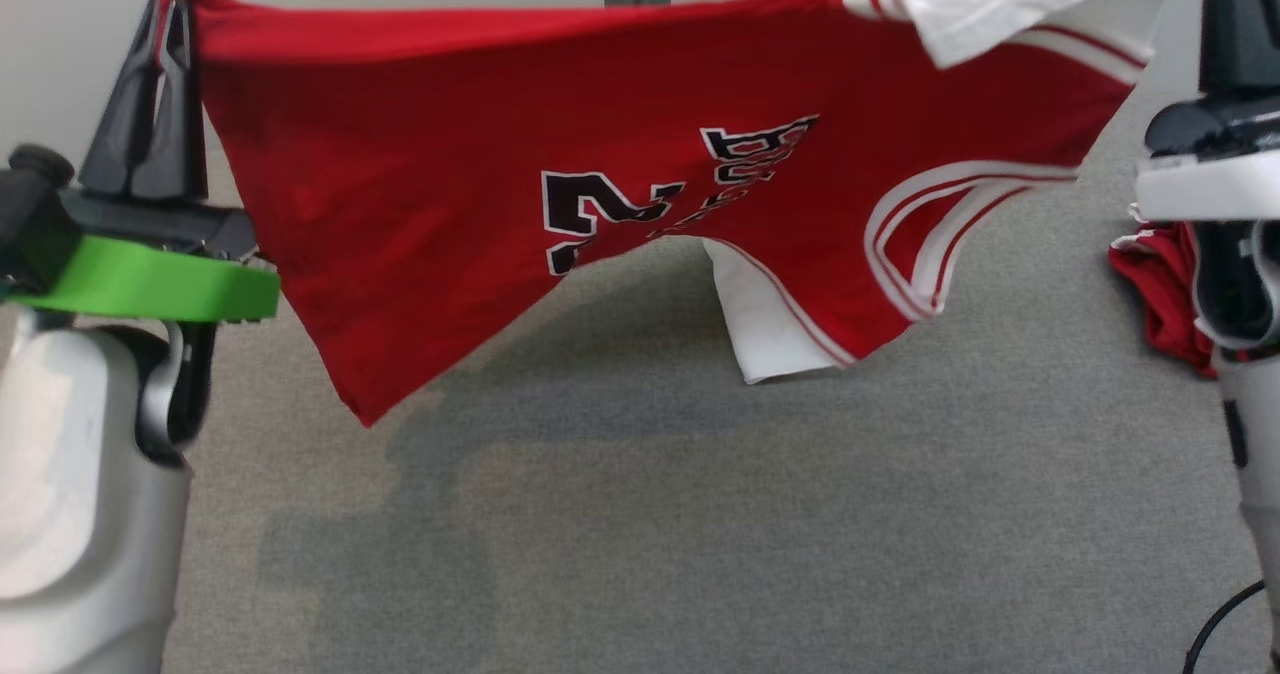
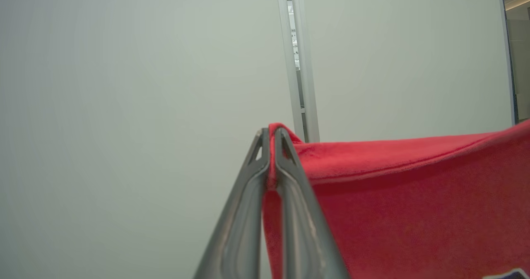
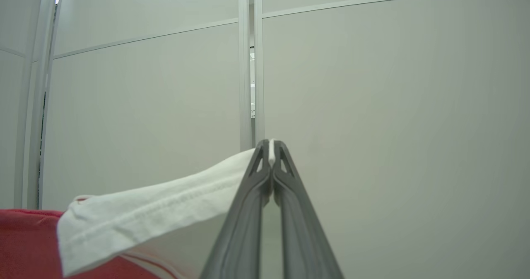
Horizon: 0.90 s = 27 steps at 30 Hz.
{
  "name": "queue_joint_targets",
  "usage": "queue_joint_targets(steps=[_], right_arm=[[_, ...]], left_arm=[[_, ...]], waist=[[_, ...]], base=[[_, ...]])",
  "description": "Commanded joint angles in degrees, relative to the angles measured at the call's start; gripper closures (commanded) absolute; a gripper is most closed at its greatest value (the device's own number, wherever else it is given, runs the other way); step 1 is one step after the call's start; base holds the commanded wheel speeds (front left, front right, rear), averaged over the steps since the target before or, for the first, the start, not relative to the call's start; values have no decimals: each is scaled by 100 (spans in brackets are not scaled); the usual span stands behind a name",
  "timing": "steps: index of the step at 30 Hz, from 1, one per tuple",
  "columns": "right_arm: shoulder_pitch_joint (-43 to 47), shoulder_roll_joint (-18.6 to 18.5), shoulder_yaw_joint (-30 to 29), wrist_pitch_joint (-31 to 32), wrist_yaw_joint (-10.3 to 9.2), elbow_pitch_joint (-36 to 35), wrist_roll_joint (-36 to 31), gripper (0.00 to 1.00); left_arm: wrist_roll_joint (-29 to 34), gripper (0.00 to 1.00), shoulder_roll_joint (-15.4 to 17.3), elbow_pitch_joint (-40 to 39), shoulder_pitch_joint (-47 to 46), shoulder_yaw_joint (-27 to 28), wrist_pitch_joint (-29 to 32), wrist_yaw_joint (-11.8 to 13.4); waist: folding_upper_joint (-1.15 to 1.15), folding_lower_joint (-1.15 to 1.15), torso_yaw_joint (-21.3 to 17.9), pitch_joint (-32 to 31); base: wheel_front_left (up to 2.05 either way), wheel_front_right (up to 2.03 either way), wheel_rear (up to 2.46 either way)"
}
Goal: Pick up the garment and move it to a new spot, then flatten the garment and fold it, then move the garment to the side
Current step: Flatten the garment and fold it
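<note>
Red garment [image 1: 420,204] stretched aloft | left hand [image 2: 269,133] pinches red edge | right hand [image 3: 271,143] pinches white edge | floor [image 1: 700,514] beneath

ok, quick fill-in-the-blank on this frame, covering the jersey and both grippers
1. The left gripper is shut on a ____ corner of the jersey.
2. The right gripper is shut on a ____ part of it.
3. The jersey hangs stretched ____ the two grippers, above the grey surface.

Missing words: red; white; between.
</note>
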Motion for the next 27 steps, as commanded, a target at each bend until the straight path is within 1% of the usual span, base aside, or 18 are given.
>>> queue_joint_targets(steps=[1, 4, 6, 10, 12, 16, 18, 21, 22, 23, 25, 27], right_arm=[[-246, -118, 2, 72, -6, -10, -42, 100], [-813, -316, 24, 191, -6, 169, -244, 100], [-1199, -356, 5, 209, -7, 423, -333, 100], [-1959, -427, 116, 138, -8, 1005, -669, 100], [-2443, -425, 120, 93, -8, 1371, -846, 100], [-3330, -368, 83, 8, -8, 2020, -1222, 100], [-3762, -351, 27, -39, -8, 2278, -1457, 100], [-4335, -279, -102, -84, -8, 2566, -1788, 100], [-4704, -254, -216, -92, -9, 2618, -2051, 100], [-4876, -225, -325, -95, -9, 2529, -2140, 100], [-5078, -197, -427, -95, -9, 2438, -2350, 100], [-5184, -134, -479, -96, -9, 2394, -2428, 100]], left_arm=[[-32, 100, 107, 42, -259, -42, 99, -17], [-136, 100, 274, 119, -742, -157, 264, -9], [23, 100, 481, 159, -1085, -371, 252, -7], [-114, 100, 508, 576, -1618, -564, 200, -4], [-74, 100, 573, 835, -2025, -692, 175, -4], [-143, 100, 513, 1447, -2683, -819, 97, -4], [-44, 100, 530, 1709, -3080, -936, 42, -5], [35, 100, 498, 2119, -3599, -919, -55, -4], [88, 100, 468, 2337, -3931, -868, -112, 28], [100, 100, 440, 2441, -4095, -824, -119, 50], [184, 100, 437, 2551, -4357, -752, -156, 79], [141, 100, 370, 2508, -4515, -591, -155, 119]], waist=[[0, 0, -28, 74], [0, 0, -67, 280], [0, 0, -92, 489], [0, 0, -121, 889], [0, 0, -127, 1171], [0, 0, -138, 1662], [0, 0, -136, 1880], [0, 0, -151, 2143], [0, 0, -164, 2288], [0, 0, -168, 2342], [0, 0, -175, 2420], [0, 0, -184, 2485]], base=[[0, 0, 0], [0, 0, 0], [0, 0, 0], [0, 0, 0], [0, 0, 0], [0, 0, 0], [0, 0, 0], [0, 0, 0], [0, 0, 0], [0, 0, 0], [0, 0, 0], [0, 0, 0]])
